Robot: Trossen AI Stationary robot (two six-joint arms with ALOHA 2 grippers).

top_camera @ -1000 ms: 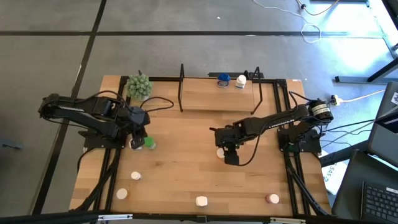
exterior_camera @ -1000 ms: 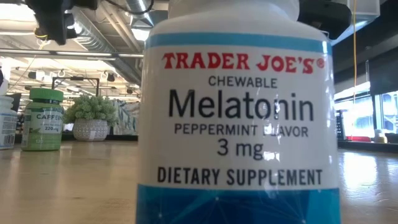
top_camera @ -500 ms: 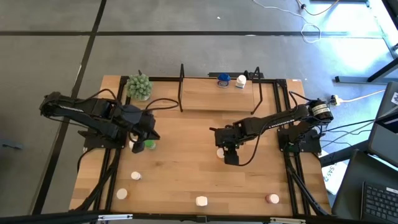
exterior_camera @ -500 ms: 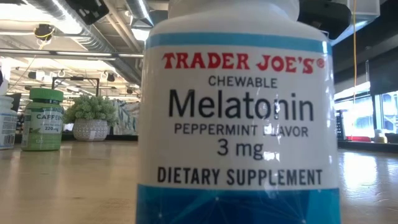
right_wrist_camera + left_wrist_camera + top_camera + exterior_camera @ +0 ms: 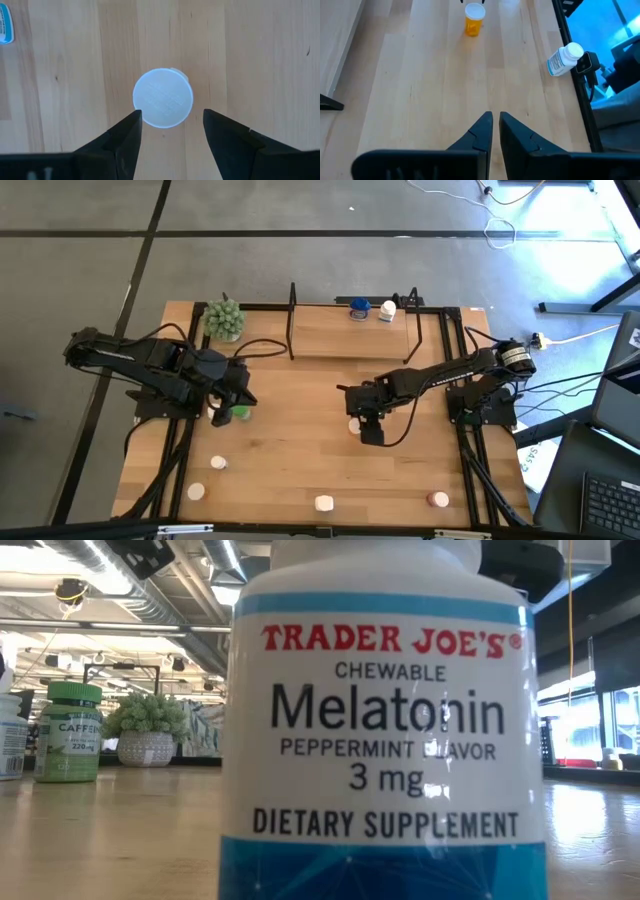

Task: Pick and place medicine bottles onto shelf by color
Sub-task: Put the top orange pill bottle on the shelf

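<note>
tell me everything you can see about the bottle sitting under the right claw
The bottle stands upright on the wooden table, seen from straight above in the right wrist view, so mostly its round white cap shows, with faint raised lettering too small to read. Its body is orange, as the left wrist view shows. The right claw hangs over it, open, one finger on each side, neither touching. In the high view it is the small white dot at mid-table.

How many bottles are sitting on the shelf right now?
2: a blue bottle and a white bottle, side by side towards the right end of the shelf. Nothing else shows on the board from above.
</note>
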